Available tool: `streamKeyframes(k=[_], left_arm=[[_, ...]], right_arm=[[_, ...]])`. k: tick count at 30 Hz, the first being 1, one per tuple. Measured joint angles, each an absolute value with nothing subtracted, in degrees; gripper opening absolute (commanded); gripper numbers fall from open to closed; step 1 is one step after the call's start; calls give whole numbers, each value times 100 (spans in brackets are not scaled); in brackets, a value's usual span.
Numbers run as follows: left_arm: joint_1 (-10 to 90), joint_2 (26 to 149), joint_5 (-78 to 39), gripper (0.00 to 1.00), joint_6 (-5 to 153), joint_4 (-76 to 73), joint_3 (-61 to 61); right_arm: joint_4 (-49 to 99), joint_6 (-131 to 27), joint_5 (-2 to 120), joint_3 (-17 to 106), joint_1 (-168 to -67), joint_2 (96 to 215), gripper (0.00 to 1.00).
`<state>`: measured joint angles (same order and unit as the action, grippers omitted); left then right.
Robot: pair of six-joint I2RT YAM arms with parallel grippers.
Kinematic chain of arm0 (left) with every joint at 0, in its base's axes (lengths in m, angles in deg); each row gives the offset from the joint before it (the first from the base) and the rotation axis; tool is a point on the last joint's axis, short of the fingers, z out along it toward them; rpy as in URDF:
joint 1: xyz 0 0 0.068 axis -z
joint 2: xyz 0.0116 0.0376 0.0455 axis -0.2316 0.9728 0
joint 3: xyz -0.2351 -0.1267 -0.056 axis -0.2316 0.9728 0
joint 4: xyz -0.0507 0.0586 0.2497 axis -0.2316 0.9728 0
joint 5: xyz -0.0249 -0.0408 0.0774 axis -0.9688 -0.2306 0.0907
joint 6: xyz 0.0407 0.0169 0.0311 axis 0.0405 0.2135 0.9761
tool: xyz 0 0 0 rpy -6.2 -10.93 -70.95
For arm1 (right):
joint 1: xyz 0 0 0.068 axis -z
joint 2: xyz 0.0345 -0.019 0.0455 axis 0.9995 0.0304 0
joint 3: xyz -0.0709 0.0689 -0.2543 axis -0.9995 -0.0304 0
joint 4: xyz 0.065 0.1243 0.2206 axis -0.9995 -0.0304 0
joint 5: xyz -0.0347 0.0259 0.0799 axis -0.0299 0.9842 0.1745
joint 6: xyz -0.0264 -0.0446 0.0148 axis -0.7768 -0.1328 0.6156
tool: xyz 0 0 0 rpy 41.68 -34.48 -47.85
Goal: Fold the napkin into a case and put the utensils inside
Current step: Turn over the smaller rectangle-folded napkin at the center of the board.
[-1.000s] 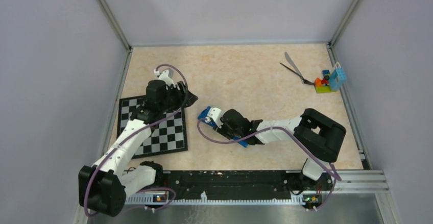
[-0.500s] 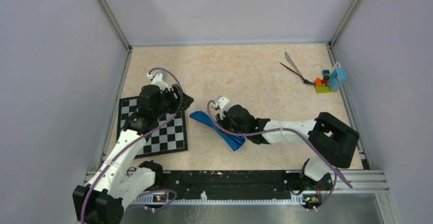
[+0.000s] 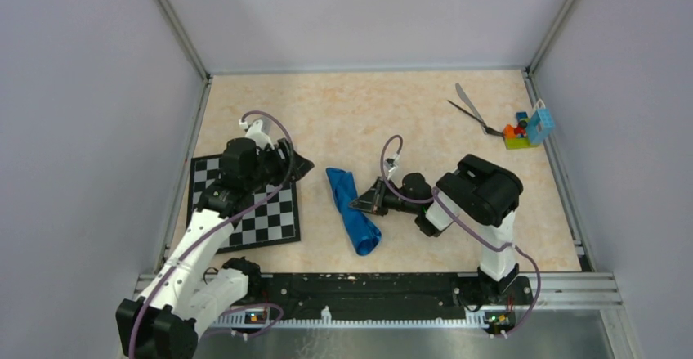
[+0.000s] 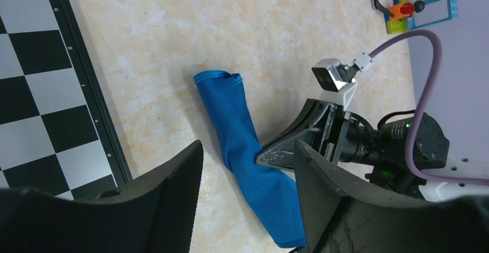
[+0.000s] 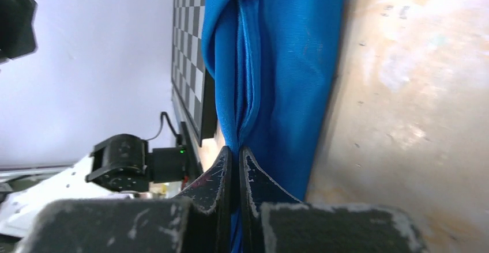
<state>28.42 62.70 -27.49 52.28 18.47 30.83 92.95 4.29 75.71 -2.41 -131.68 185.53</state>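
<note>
Pale lilac walls (image 3: 368,15) enclose a beige marbled worktop (image 3: 392,114). By the chessboard (image 3: 261,216) the left fingers (image 4: 167,201) gape wide. The bunched blue napkin (image 3: 353,212) lies mid-worktop, the right fingers (image 5: 259,184) pinching its edge. The utensils (image 3: 471,110) lie far right.

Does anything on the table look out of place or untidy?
Yes. The napkin is not a flat fold: it lies bunched into a narrow, creased strip beside the chessboard, pinched at mid-length by the shut right fingers. The utensils lie far off, at the back right corner beside the toy blocks.
</note>
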Motion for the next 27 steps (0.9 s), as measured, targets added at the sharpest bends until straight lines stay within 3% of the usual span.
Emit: streamKeyframes(k=[11, 19, 23, 27], left_arm=[[2842, 6665, -3201, 63, 5082, 1539, 3197], [3126, 7209, -3451, 63, 4942, 1021, 3291], [3685, 7734, -3398, 63, 4830, 621, 3309], [4348, 8654, -3304, 60, 4754, 179, 3149]], right_arm=[[10895, 1301, 8436, -941, -11876, 18824, 0], [11034, 1104, 8897, -1802, -10584, 18846, 39], [9795, 387, 8873, -1951, -10125, 18040, 51], [6785, -1045, 7931, -1594, -10204, 15793, 52]])
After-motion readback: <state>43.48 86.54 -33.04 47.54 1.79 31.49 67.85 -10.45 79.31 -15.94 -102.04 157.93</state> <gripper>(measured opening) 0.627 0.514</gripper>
